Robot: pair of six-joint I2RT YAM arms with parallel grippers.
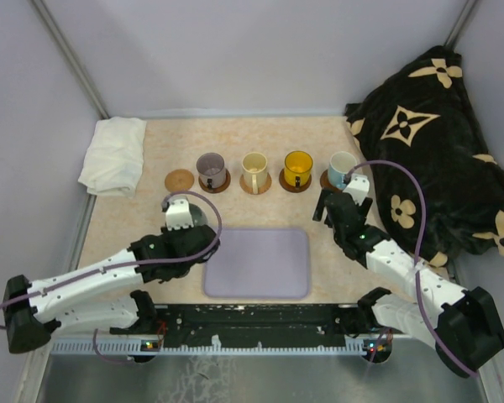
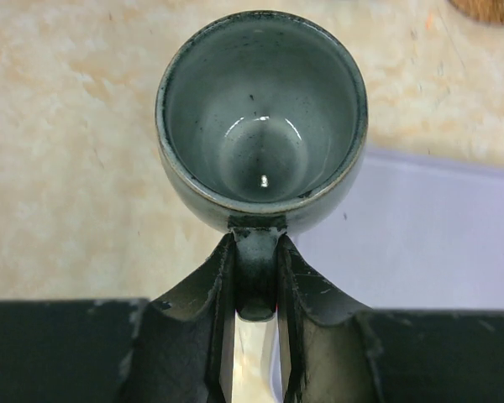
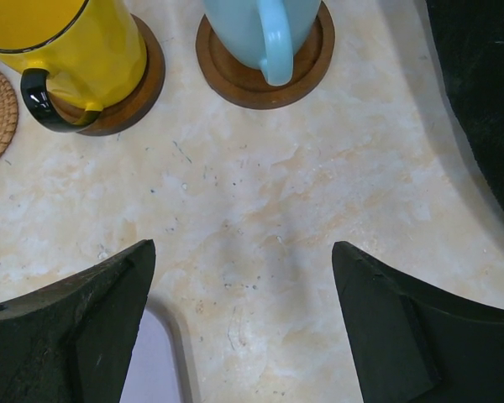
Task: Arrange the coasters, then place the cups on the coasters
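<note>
Upright grey-green cup (image 2: 260, 109), mouth up, handle pointing back at wrist, pinched in clenched left gripper (image 2: 256, 252). Position: by far-left corner of lavender tray (image 1: 257, 262), near bare tan coaster (image 1: 179, 180); lifted off table (image 1: 122, 214). Jaws of right gripper (image 3: 244, 246) wide apart, grasping nothing, near light blue cup (image 3: 265, 25) on brown coaster (image 3: 307, 67); blue handle points at gripper. Purple-grey cup (image 1: 210, 166), cream cup (image 1: 254, 168), yellow cup (image 1: 297, 165) in same row.

A lavender tray (image 1: 256, 263) lies flat between the left gripper (image 1: 185, 220) and the right gripper (image 1: 336, 200). A crumpled white cloth (image 1: 113, 155) lies beyond the left gripper, to its left. A black flowered blanket (image 1: 437, 143) is heaped just right of the right gripper.
</note>
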